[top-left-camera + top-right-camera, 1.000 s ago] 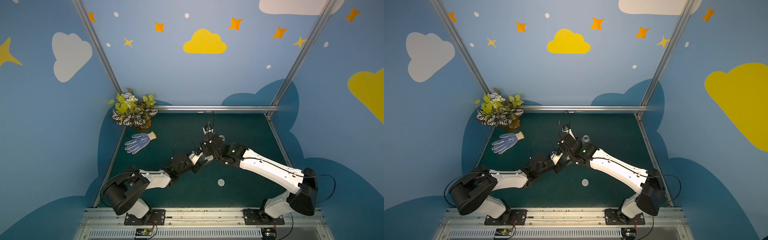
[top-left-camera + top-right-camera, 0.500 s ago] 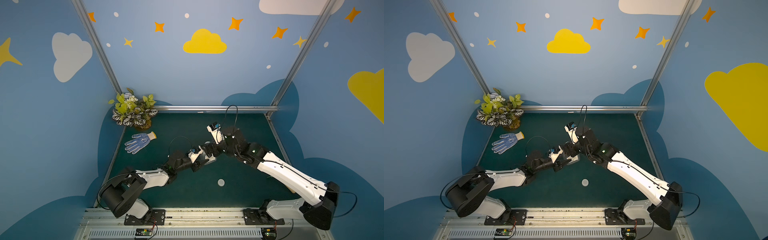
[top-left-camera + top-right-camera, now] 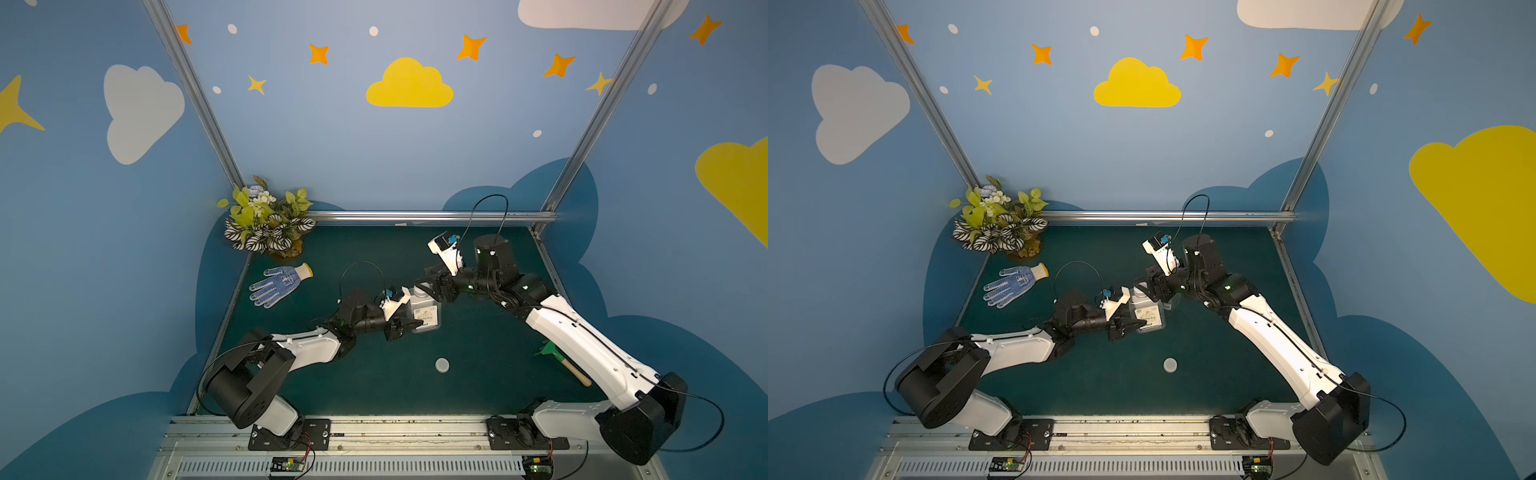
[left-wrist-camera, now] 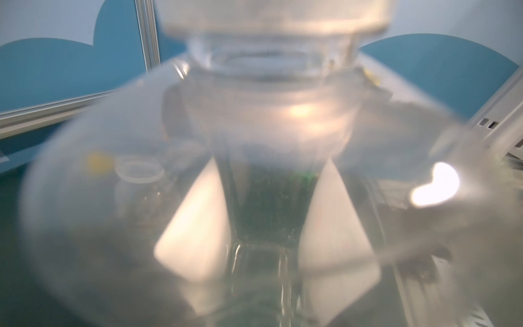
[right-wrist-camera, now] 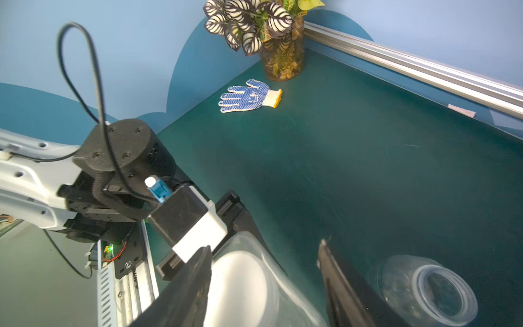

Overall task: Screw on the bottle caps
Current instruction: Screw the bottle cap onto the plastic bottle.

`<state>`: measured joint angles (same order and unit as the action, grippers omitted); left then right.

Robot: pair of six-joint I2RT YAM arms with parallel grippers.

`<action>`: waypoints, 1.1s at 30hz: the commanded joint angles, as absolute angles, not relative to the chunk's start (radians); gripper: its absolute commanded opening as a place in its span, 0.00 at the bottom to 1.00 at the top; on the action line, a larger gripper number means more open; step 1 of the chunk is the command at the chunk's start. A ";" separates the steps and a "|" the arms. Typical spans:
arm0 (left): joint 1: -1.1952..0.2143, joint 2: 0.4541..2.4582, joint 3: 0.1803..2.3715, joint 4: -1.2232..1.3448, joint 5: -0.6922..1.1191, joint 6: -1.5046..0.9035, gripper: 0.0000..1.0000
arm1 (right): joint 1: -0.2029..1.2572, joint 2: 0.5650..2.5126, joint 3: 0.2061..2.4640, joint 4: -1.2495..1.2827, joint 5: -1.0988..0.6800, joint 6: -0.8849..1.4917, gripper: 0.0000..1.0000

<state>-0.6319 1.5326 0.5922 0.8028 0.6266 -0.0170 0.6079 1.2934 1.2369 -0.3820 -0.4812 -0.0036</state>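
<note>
The rectangular clear bottle (image 3: 426, 313) with a white label is held off the green mat, and my left gripper (image 3: 415, 322) is shut on its lower body. A white cap (image 3: 420, 289) sits on its neck. My right gripper (image 3: 424, 289) is open around that cap. In the right wrist view the cap (image 5: 240, 283) lies against one finger (image 5: 192, 283), with a gap to the other finger (image 5: 339, 283). The round bottle (image 5: 424, 288) stands uncapped on the mat just beyond. A second cap (image 3: 442, 365) lies loose on the mat nearer the front. The held bottle (image 4: 254, 198) fills the left wrist view.
A blue-dotted work glove (image 3: 279, 284) lies at the left, and a potted plant (image 3: 268, 224) stands in the back left corner. A green tool with a wooden handle (image 3: 575, 372) lies under the right forearm. A metal rail (image 3: 415, 216) runs along the back edge.
My right arm has swung out to the right and its wrist has rolled, while its jaws stayed at the cap, widening and then narrowing. The left gripper still holds the bottle, shifted slightly right.
</note>
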 commanded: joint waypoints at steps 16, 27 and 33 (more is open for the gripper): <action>-0.615 1.569 0.634 0.782 0.733 -0.053 0.02 | 0.589 1.315 1.202 -0.408 -0.586 -0.092 0.54; -0.612 1.567 0.634 0.778 0.732 -0.049 0.02 | 0.590 1.347 1.215 -0.438 -0.596 -0.114 0.52; -0.612 1.567 0.634 0.773 0.732 -0.047 0.02 | 0.591 1.353 1.214 -0.437 -0.586 -0.112 0.32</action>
<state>-0.6159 1.5654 0.6079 0.7620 0.7109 -0.0521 0.5926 1.3434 1.2068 -0.4248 -0.5922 -0.1001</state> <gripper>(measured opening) 0.501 0.394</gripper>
